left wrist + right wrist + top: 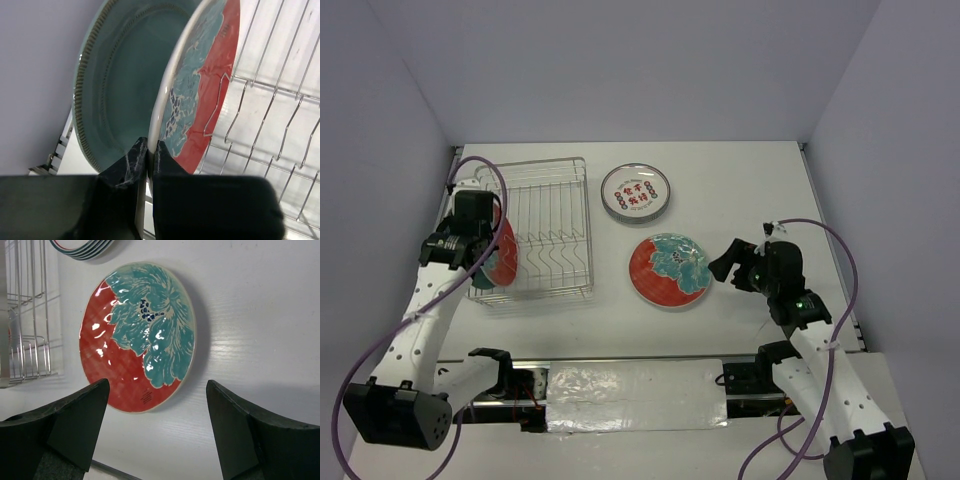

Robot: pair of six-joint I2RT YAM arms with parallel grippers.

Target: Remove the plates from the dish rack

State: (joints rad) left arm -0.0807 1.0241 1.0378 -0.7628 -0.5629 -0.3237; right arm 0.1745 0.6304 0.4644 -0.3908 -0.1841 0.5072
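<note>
Your left end effector (148, 150) is pinched shut on the rim of the racked floral plate (200, 100). That plate stands upright at the left end of the dish rack (555, 190), with the teal plate (125, 85) just left of it. Your right end effector (157, 395) hangs wide open, holding nothing, just right of the second floral plate (668, 270), which lies flat on the bench (750, 180). The white lettered plate (635, 193) sits farther back.

Bright, even overhead light; glare spots glint on the flat floral plate (137, 335), soft shadow to its right; the left gripper (150, 146) looks blurred against the racked floral plate (210, 80).
</note>
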